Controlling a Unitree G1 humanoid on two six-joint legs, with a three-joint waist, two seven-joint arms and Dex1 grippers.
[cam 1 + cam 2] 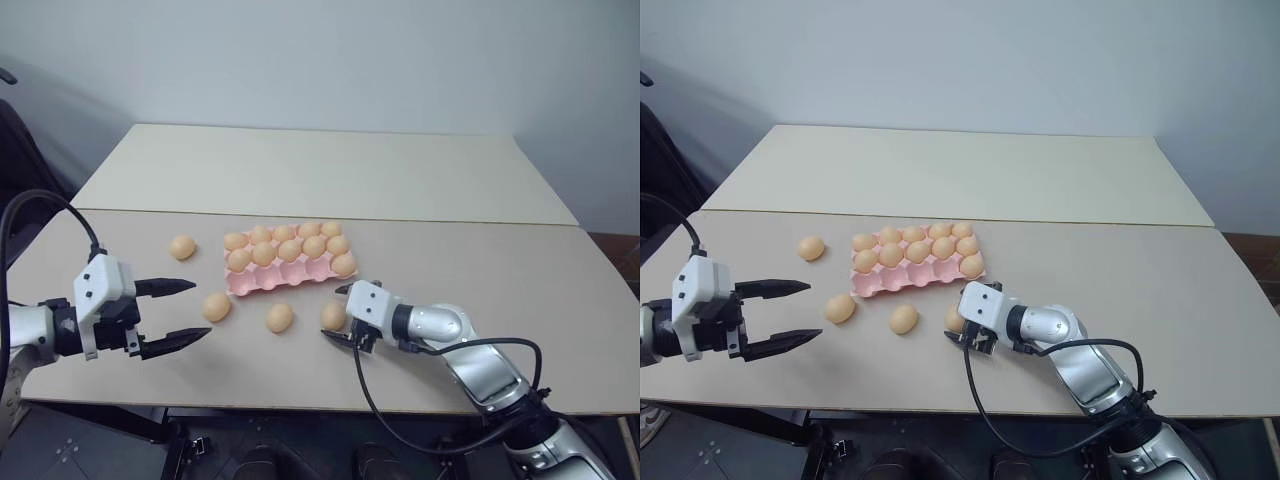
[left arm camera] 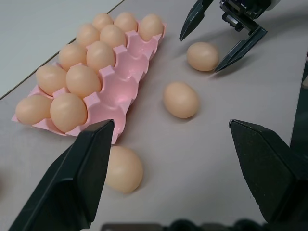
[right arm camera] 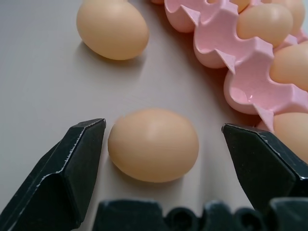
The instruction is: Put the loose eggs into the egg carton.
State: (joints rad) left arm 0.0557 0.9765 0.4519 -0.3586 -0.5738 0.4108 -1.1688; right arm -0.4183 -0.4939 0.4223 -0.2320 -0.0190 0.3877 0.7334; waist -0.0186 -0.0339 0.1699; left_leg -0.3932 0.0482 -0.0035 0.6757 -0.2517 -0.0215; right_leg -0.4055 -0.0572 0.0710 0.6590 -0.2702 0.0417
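Loose eggs (image 1: 279, 317) beside egg carton (image 1: 275, 280), right gripper (image 1: 340, 313) jaws spread around one, left gripper (image 1: 185, 311) jaws spread

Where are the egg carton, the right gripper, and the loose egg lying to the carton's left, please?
egg carton (image 1: 262, 282): left eye view, on an empty front cup.
right gripper (image 1: 338, 312): left eye view, midway between its open fingertips.
loose egg left of the carton (image 1: 182, 247): left eye view, on its middle.

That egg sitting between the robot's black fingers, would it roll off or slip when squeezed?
Probably, if nudged off-centre: the egg is a smooth rounded oval lying loose on the flat table, so it may roll. Its glossy curved shell gives the right gripper little to grip, so it may slip. It looks light, and possibly fragile.
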